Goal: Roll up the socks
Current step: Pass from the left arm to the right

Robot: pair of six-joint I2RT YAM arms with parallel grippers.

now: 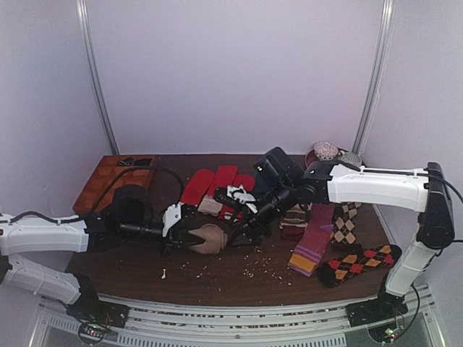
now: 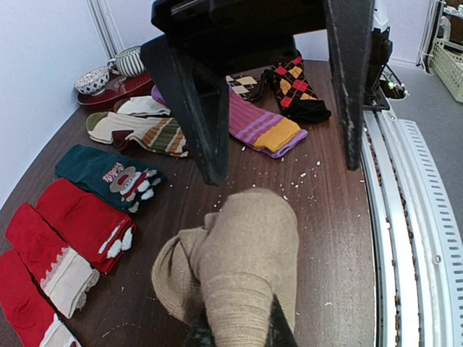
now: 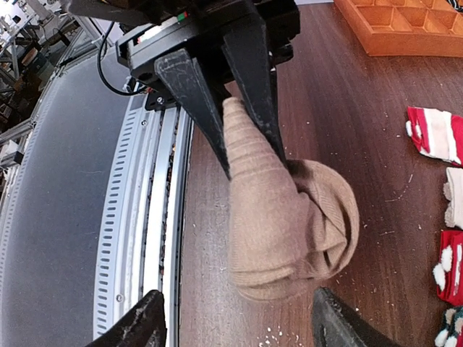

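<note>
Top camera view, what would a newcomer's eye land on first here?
The tan sock bundle at the near centre of the table, clamped in the left gripper, with the right gripper open close beside it. Behind them lies a bright scatter: red socks at the back, a red-and-black argyle sock at the right front.

The tan socks (image 1: 210,238) are plain, the argyle sock (image 1: 359,262) black and red.
</note>
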